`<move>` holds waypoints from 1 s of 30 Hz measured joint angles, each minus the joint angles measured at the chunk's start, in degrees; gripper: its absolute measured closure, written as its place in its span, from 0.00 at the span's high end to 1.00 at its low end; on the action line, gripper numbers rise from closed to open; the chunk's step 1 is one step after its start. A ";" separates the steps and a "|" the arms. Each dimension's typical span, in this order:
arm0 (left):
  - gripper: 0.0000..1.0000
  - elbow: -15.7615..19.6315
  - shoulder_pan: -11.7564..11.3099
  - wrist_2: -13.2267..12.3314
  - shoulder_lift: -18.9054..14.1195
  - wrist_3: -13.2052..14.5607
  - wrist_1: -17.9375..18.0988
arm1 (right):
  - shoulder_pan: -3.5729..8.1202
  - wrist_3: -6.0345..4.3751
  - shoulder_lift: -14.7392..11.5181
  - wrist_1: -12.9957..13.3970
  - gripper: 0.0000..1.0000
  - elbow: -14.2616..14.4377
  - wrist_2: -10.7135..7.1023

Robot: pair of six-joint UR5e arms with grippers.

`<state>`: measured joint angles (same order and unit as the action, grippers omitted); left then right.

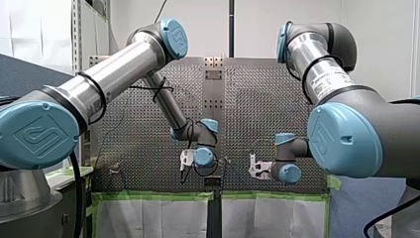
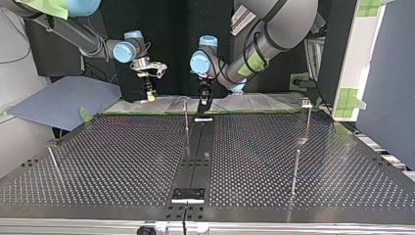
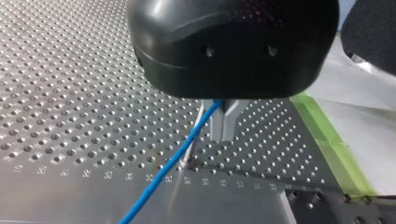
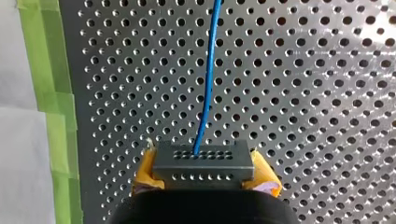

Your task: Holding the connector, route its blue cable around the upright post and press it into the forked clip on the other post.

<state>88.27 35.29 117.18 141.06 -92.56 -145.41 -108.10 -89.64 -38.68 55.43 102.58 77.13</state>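
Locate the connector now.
In the right wrist view, the connector sits clamped between the yellow pads of my right gripper, its blue cable running ahead over the table.

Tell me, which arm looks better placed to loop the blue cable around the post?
Probably my left. The left gripper pinches the cable right beside the thin post, so a short swing could wrap it. My right gripper holds the connector, with no post in its view.
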 joint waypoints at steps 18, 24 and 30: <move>0.00 -0.63 -1.08 -2.22 1.16 -1.85 0.59 | 1.43 -0.02 0.00 -0.47 0.00 -0.23 -0.31; 0.00 -0.84 -1.66 -2.41 1.17 -1.88 0.64 | 1.46 -0.06 0.01 -0.53 0.00 -0.49 -0.34; 0.00 -1.28 -2.16 -2.67 1.17 -1.88 0.57 | 1.46 0.11 0.00 -1.50 0.00 -1.44 -0.39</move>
<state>86.99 33.13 114.51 142.24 -94.44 -144.84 -106.64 -89.53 -38.68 53.93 101.14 76.74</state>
